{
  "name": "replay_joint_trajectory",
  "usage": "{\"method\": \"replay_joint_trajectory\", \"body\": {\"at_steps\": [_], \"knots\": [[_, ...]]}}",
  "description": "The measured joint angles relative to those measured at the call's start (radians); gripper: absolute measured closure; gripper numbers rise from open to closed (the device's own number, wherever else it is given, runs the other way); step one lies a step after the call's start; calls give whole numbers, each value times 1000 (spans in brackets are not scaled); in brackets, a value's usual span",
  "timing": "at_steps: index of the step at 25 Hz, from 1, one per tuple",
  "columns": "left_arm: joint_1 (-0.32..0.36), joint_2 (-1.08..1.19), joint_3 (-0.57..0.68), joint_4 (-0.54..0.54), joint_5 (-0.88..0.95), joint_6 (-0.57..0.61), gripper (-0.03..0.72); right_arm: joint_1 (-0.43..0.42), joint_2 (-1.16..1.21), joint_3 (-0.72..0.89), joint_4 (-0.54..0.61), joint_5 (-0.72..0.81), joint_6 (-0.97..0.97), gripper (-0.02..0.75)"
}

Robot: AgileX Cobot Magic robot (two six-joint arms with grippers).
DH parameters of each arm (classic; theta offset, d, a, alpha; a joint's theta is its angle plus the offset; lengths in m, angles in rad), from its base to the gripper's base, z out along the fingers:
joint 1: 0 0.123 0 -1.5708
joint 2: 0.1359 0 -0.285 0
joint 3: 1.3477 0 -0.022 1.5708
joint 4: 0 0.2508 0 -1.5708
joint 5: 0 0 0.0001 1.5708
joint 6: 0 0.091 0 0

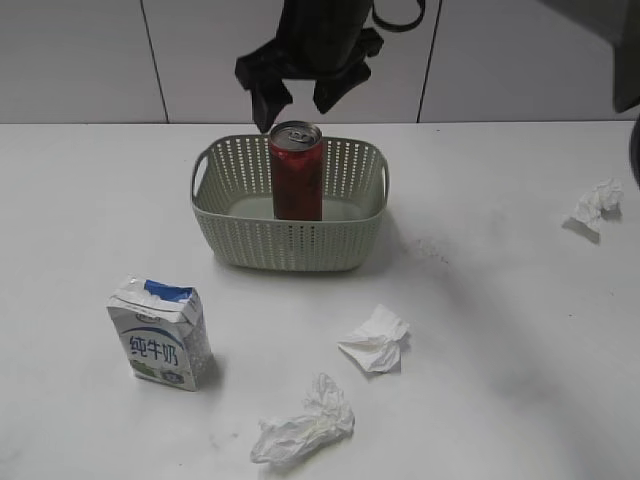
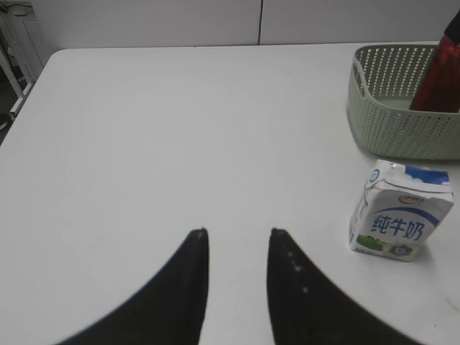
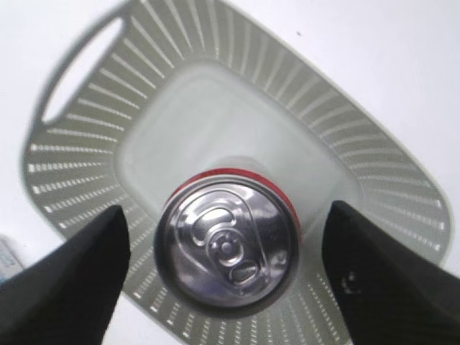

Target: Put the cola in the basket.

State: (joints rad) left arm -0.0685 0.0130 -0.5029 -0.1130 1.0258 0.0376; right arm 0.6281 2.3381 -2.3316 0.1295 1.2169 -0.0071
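The cola point(image 1: 297, 172), a tall red can with a silver top, stands upright inside the pale green basket point(image 1: 225, 240). My right gripper point(image 1: 300, 102) hangs open just above the can, fingers apart from it. In the right wrist view the can's top point(image 3: 227, 244) lies between the spread fingers point(image 3: 226, 237), with the basket point(image 3: 79, 151) below. My left gripper point(image 2: 237, 233) is open and empty over bare table. The basket point(image 2: 388, 122) and can point(image 2: 440, 75) show at the right edge of the left wrist view.
A white-and-blue milk carton point(image 1: 160, 335) stands at front left and also shows in the left wrist view point(image 2: 399, 212). Crumpled tissues lie at front centre point(image 1: 375, 340), lower front point(image 1: 300, 425) and far right point(image 1: 597, 205). The wall runs behind the white table.
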Motion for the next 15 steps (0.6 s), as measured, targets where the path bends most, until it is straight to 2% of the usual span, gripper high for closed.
{"method": "replay_joint_trajectory", "body": {"at_steps": [4, 7, 11, 15], "knots": [[0, 0, 0, 0, 0, 0, 460, -47, -58, -14, 9, 1, 7, 111], [0, 0, 0, 0, 0, 0, 460, -113, -99, -14, 9, 1, 7, 117], [0, 0, 0, 0, 0, 0, 460, -248, -139, 3, 10, 0, 25, 130], [0, 0, 0, 0, 0, 0, 460, -402, -200, 100, 20, 0, 39, 144]]}}
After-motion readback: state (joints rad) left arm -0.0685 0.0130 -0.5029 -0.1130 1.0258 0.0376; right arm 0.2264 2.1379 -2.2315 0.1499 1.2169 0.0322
